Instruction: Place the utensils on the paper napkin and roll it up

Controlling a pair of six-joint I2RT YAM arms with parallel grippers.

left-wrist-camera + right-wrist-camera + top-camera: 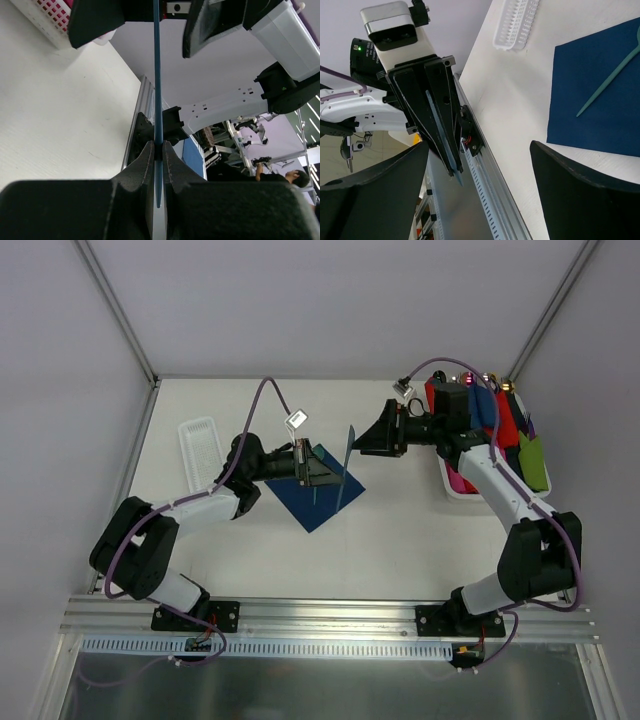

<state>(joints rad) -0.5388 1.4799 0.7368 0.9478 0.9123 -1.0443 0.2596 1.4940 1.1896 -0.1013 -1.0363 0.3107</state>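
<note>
Left gripper [158, 147] pinches a slim teal utensil [157, 75] crosswise over the navy paper napkin [318, 508] at mid-frame, likely to hand it to the right gripper [366, 442], which faces it, spread and empty.

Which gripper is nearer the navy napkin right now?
Left. The left gripper hangs over the far half of the napkin, jaws shut on a teal utensil. The right gripper sits beyond its far-right corner, jaws open.
</note>
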